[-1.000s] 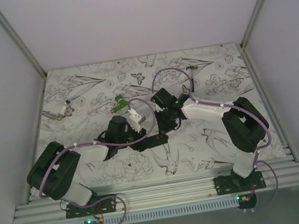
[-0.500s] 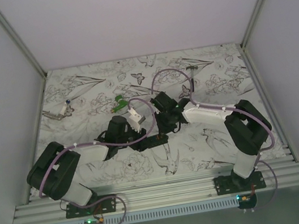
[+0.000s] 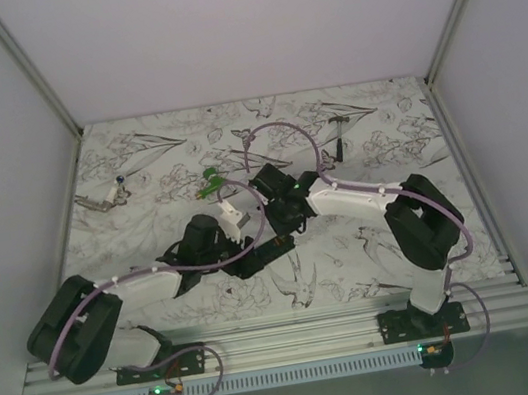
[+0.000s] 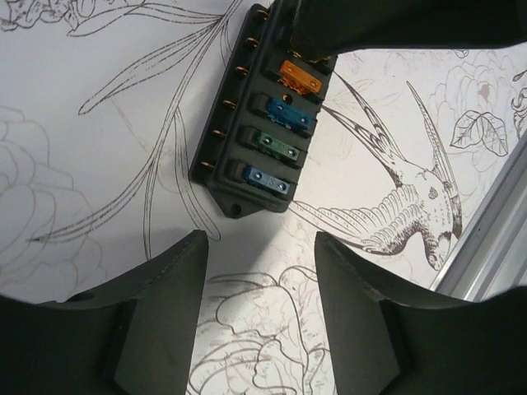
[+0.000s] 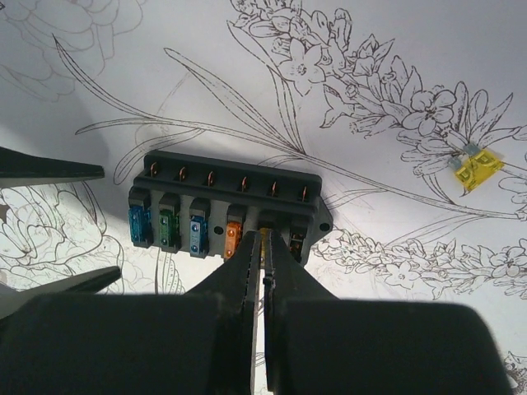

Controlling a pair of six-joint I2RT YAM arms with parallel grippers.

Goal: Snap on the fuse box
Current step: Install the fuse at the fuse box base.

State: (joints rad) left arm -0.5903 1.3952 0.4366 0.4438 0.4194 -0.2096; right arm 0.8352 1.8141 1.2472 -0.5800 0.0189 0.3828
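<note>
Both arm bases sit on the rail at the near edge. Left arm reaches in low from near left. Left gripper (image 4: pixel 261 243) is about half open with nothing between its fingers (image 4: pixel 177 280); it hangs over bare floral-print table (image 3: pixel 405 255), its tips just short of the fuse box's left end, not touching.

Fuse box (image 4: pixel 239 136) lies flat on the table about mid-width, nearer the near edge than the far one, between the two grippers. No cover on it. Four blade fuses are seated in a row: blue, green, blue, then orange fuse (image 5: pixel 233 239).

Right gripper (image 5: pixel 263 247) comes in from the near right. Its fingers are pressed together, tips down at the slot next to the orange fuse. A thin yellow sliver shows at the tips; can't tell if it's gripped.

A loose yellow fuse (image 5: pixel 476 167) lies on the table well apart from the box. Further back, left of centre, lies a small green plastic piece (image 3: pixel 209 182).
</note>
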